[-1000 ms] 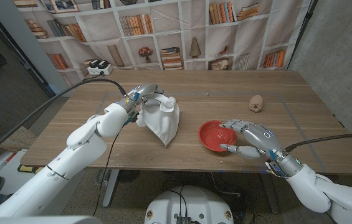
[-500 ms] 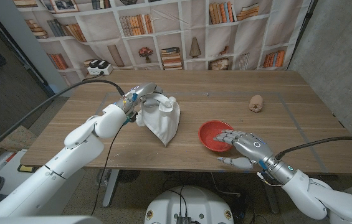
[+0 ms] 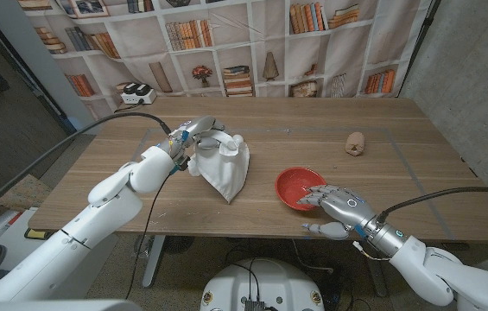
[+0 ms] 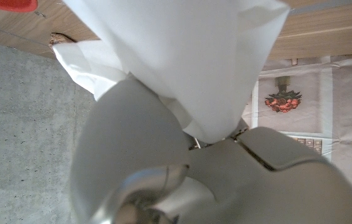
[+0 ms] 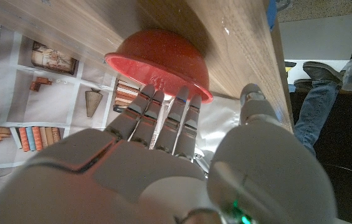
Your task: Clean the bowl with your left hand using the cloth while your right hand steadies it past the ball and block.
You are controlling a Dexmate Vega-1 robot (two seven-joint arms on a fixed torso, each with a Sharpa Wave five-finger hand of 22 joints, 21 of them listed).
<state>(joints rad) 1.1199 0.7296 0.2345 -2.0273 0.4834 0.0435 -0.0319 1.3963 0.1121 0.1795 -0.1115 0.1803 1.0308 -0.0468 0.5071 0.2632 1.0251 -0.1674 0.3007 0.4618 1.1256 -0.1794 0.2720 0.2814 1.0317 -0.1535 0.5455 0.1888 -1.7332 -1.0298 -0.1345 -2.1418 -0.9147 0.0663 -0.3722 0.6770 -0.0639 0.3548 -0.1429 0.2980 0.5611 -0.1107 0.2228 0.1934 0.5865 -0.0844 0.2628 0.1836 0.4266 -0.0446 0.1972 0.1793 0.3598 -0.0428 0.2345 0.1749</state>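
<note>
Red bowl (image 3: 298, 187) sits upright on the wooden table (image 3: 416, 164), right of centre, near the front edge. Right hand (image 3: 337, 210) is at the bowl's near side, palm down — fingertips (image 5: 177, 98) reach its rim, thumb off to the side, nothing gripped. Contact with the rim looks likely in the right wrist view, but I can't confirm it.

Left hand (image 3: 199, 138) is raised over the table's left half, holding the white cloth (image 3: 226, 168) — fabric bunched in the fingers, the rest hanging in a point toward the tabletop. Left wrist view shows the cloth (image 4: 182, 56) pinched in the closed fingers. Cloth and bowl are well apart.

Small brownish object (image 3: 356, 142) lies further back on the right, apart from the bowl; too small to identify.
</note>
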